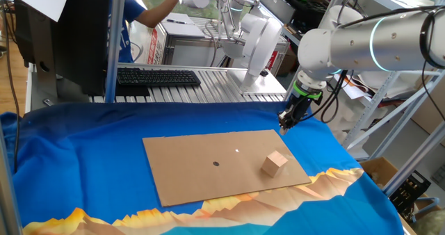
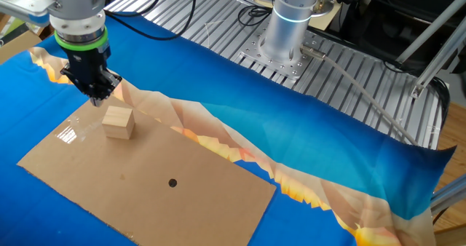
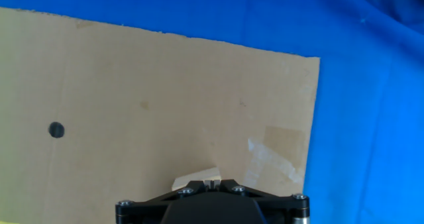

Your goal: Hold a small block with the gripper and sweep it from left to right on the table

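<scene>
Blue cloth covered the tabletop (image 1: 83,165), where the small block (image 1: 274,163) sat free on a cardboard sheet (image 1: 201,169) near the raised, empty pincer (image 1: 286,122), its spread unclear; light, rigid wood probably suited gripping opposite flat faces.

We're looking in on a robotics lab, where a silver-white robot arm (image 1: 361,44) is working over a blue-draped surface (image 1: 83,158), a grey metal bench (image 1: 208,89) is carrying a black keyboard (image 1: 158,76), and cables (image 2: 218,6) are trailing across ribbed aluminium plates.
</scene>
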Motion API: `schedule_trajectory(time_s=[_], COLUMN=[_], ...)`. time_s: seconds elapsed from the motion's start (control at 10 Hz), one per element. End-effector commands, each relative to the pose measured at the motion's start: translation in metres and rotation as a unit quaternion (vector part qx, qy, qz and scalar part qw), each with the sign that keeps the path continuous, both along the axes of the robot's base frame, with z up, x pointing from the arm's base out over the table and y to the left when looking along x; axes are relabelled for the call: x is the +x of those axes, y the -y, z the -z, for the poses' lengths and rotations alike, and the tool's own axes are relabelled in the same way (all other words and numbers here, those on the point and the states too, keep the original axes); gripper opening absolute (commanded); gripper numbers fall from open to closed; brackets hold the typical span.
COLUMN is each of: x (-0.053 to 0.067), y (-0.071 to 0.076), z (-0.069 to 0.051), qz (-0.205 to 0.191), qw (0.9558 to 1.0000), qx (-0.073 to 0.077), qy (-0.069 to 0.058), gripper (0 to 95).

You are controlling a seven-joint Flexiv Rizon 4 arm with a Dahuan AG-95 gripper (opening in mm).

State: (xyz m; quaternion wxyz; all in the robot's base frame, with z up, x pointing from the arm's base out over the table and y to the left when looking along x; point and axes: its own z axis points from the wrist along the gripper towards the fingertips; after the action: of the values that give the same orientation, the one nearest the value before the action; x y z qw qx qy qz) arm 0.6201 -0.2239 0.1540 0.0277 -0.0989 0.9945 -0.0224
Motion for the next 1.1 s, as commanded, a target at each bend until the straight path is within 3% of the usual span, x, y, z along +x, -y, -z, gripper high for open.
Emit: schedule_trajectory(time_s=[0.1,0.5,0.7,0.9,1.1], x=[0.0,0.0,0.001,0.006,0.009], y=[0.0,0.0,-0.003,-0.01,-0.021], z=[0.0,0.0,0.001,0.006,0.014], qz=[-0.008,-0.018,-0.023,-0.023,-0.023], qw=[1.0,0.9998,0.9996,0.9995,0.9996], qx=[0.0,0.003,0.014,0.02,0.017], qy=[0.003,0.002,0.004,0.003,0.007], gripper=[0.0,0.0,0.0,0.0,0.0])
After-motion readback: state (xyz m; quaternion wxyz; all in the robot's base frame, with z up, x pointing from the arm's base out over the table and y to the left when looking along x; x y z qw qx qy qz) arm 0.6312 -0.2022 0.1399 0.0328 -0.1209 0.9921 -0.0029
